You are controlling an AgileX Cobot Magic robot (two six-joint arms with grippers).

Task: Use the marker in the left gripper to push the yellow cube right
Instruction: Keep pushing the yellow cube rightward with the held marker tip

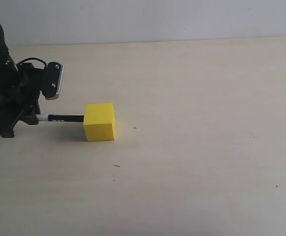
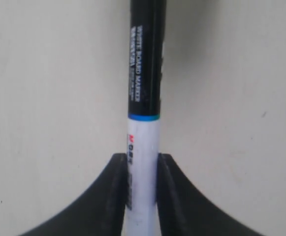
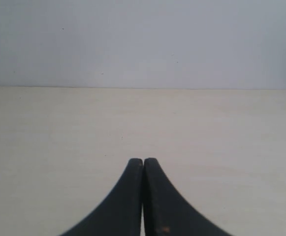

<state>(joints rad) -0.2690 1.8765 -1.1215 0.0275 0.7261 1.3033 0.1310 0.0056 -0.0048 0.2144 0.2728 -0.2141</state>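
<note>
The slim black-and-white marker [image 1: 59, 118] lies level, pointing right, tip touching the bright yellow cube [image 1: 99, 123] on the pale surface [image 1: 192, 162]. The black left hand [image 2: 143, 162] grips its white end; the barrel reads "WHITE BOARD MARKER".

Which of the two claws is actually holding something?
The left claw: it pinches the marker, whose far end reaches the yellow cube. The right claw is shut on nothing.
</note>
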